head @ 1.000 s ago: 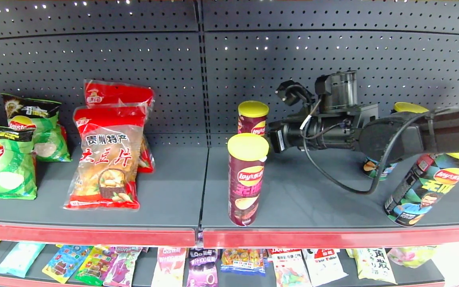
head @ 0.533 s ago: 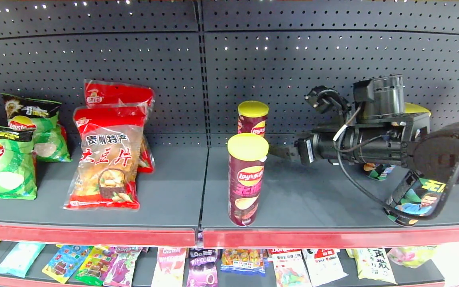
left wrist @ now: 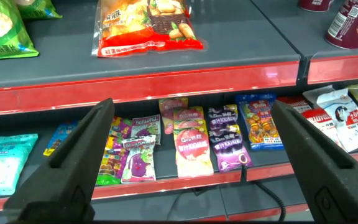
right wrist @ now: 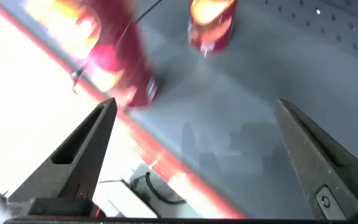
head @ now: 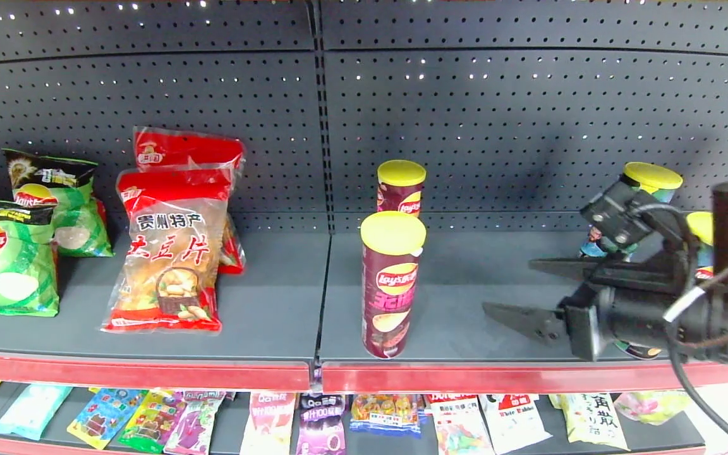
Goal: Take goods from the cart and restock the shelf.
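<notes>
1. Rear purple can [head: 401, 185]: upright at the back of the shelf [head: 263, 297], close to the pegboard, straight behind the front purple can [head: 392, 284] at the red lip. Touched by nothing.
2. Right gripper [head: 507, 285]: empty, fingers spread wide, low over the shelf's front edge. Well apart from both purple cans, with the green cans [head: 651, 183] close behind the arm.
3. Left gripper [left wrist: 192, 104]: also empty with fingers wide, facing the lower shelf of sweet packets [left wrist: 194, 140].
4. Step in hand, by the look of it: clearing the shelf after a placement and heading back to the cart for more goods.
5. To do it well:
   - Draw the right arm straight back and out.
   - Keep the spread fingers and the wrist off the green cans, which look tall, narrow and easy to tip.
   - Avoid any sideways sweep toward the front purple can, which stands right at the lip and could go over the edge.
   - Leave the fingers wide for the next pick.
6. Against the earlier frames:
   - A second ago: up beside the rear purple can.
   - Half a second ago: pulled off to the right, at about the same height.
   - Now: still at about the same height, further right and nearer the front edge.
   - Neither purple can shifted, and the crisp bags [head: 174, 253] on the left unchanged.
</notes>
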Motion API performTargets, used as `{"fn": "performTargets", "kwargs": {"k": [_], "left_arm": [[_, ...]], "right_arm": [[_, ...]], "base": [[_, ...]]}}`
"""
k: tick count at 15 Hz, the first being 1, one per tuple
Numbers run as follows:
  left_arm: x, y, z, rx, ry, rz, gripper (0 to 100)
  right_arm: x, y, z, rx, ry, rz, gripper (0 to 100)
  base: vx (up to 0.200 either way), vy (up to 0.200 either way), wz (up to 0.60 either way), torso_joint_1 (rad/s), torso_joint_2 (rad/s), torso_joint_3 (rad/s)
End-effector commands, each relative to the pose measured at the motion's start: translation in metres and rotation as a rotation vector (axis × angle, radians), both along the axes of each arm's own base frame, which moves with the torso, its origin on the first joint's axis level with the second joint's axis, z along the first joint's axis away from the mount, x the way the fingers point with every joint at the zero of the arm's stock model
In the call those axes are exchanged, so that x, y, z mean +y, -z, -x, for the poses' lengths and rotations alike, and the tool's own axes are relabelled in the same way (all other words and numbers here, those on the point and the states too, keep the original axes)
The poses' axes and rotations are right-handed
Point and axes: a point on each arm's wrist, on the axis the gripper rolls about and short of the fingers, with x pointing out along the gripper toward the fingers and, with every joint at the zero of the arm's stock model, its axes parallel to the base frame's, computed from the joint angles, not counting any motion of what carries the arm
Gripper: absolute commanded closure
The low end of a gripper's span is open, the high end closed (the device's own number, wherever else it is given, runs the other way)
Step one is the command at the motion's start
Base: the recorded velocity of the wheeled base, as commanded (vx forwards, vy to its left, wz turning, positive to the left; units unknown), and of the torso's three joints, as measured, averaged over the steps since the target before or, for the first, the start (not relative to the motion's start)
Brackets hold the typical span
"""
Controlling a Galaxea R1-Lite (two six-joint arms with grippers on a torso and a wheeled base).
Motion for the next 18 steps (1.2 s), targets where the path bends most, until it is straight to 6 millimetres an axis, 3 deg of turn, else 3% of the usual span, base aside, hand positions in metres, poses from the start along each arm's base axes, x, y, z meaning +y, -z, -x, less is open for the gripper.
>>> {"fn": "performTargets", "kwargs": {"k": [1, 4, 6, 8, 9, 11, 15, 18], "left_arm": [[0.0, 0.0, 0.0, 0.002, 0.001, 0.0, 0], [0.0, 0.0, 0.0, 0.002, 0.001, 0.0, 0], [0.0, 0.0, 0.0, 0.0, 0.001, 0.0, 0], [0.0, 0.0, 0.0, 0.002, 0.001, 0.0, 0], [0.0, 0.0, 0.0, 0.002, 0.001, 0.0, 0], [0.0, 0.0, 0.0, 0.002, 0.001, 0.0, 0], [0.0, 0.0, 0.0, 0.002, 0.001, 0.0, 0], [0.0, 0.0, 0.0, 0.002, 0.001, 0.0, 0]], "right_arm": [[-0.047, 0.002, 0.067, -0.106, 0.027, -0.043, 0], [-0.079, 0.015, 0.119, -0.153, -0.015, -0.053, 0], [-0.098, 0.035, 0.16, -0.179, 0.023, -0.042, 0], [-0.105, 0.055, 0.192, -0.222, 0.106, -0.047, 0], [-0.105, 0.081, 0.21, -0.301, 0.226, -0.05, 0], [-0.105, 0.108, 0.219, -0.377, 0.321, -0.056, 0], [-0.111, 0.116, 0.213, -0.338, 0.643, -0.117, 0], [-0.113, 0.117, 0.213, -0.33, 0.751, -0.164, 0]], "base": [[0.0, 0.0, 0.0, 0.0, 0.0, 0.0], [0.0, 0.0, 0.0, 0.0, 0.0, 0.0], [0.0, 0.0, 0.0, 0.0, 0.0, 0.0], [0.0, 0.0, 0.0, 0.0, 0.0, 0.0], [0.0, 0.0, 0.0, 0.0, 0.0, 0.0], [0.0, 0.0, 0.0, 0.0, 0.0, 0.0], [0.0, 0.0, 0.0, 0.0, 0.0, 0.0], [0.0, 0.0, 0.0, 0.0, 0.0, 0.0]]}}
